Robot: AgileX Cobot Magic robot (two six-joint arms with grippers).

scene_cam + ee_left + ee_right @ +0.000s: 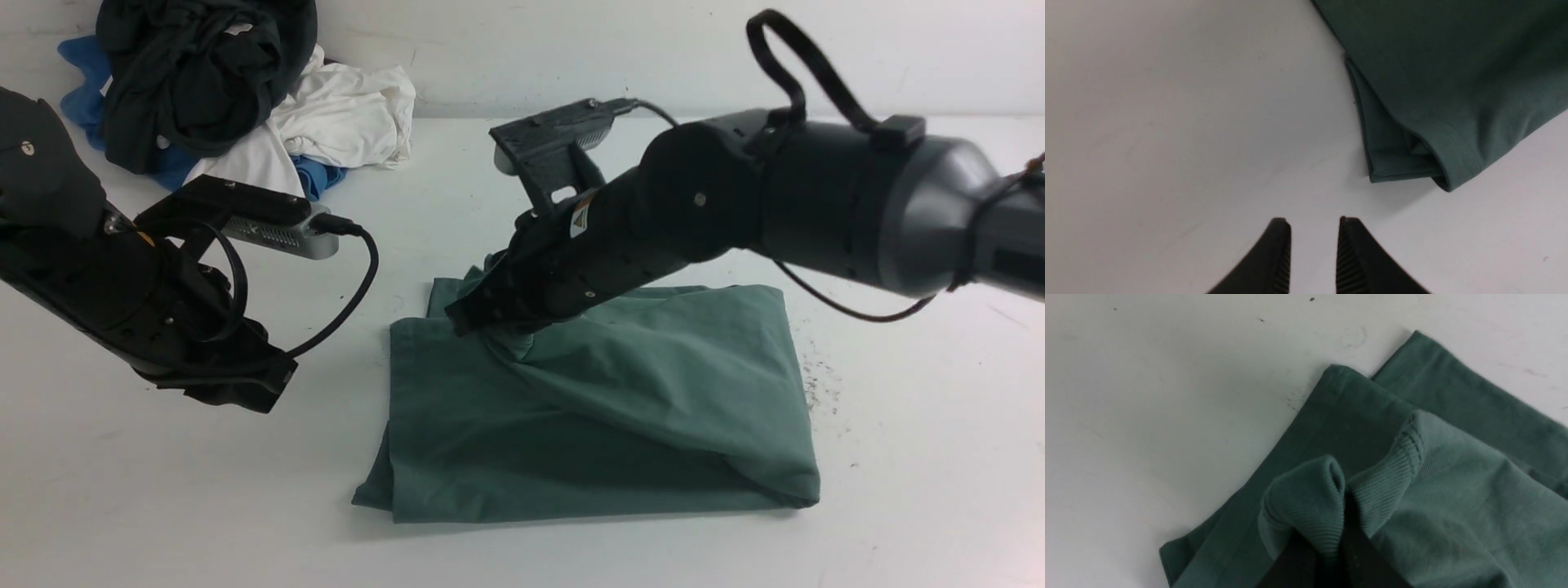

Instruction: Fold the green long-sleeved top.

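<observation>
The muted sage-green cotton long-sleeved top [604,408], soft and limp, lies part-folded on the white counter [163,506]. The right gripper [1331,555] is clamped on ribbed edging; hems are judged best gripped. The left gripper [1314,249] hangs slightly parted, empty.

Bright, even overhead light on a white table [147,490]. Soft shadows sit under the folded green top [604,408]. Close-up gripper fingers [1278,261] look slightly blurred.
</observation>
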